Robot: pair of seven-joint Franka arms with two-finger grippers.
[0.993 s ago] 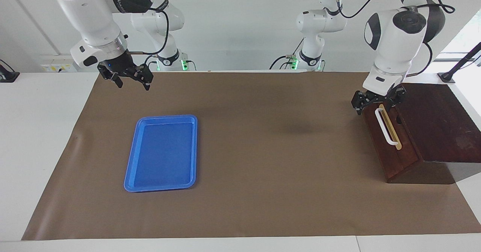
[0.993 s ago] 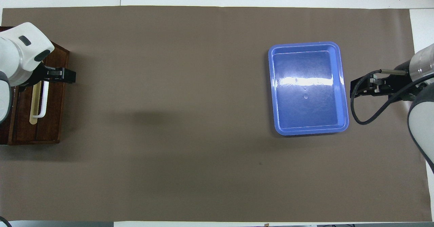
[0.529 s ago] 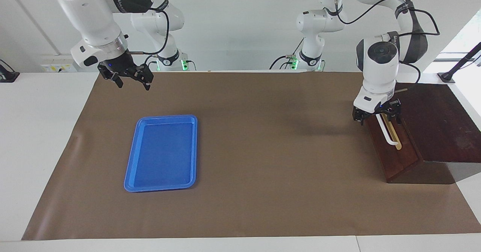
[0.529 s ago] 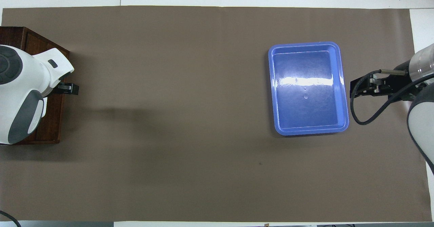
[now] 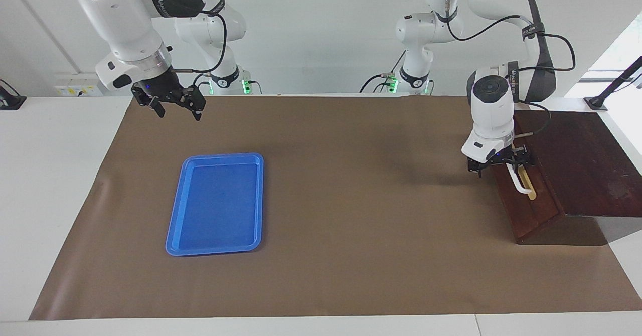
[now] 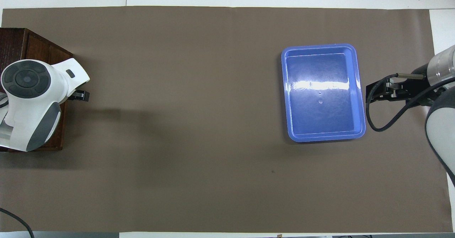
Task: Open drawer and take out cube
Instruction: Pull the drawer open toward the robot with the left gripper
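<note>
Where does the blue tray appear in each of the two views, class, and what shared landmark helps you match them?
Facing view: blue tray sits at the picture's left of centre, below the right hand.
Overhead view: the tray sits at the picture's right, beside the right hand.
Shared landmark: the wooden drawer box, at the left arm's end of the table.

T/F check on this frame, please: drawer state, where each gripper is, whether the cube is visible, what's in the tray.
1. The drawer is shut. True.
2. The left gripper is at the drawer's white handle. True.
3. The cube lies in the blue tray. False: the tray holds nothing, and no cube shows in either view.
4. The right gripper is clamped on the tray's rim. False: it hangs open in the air, at the right arm's end of the table, apart from the tray.
5. Both grippers are open. True.
</note>
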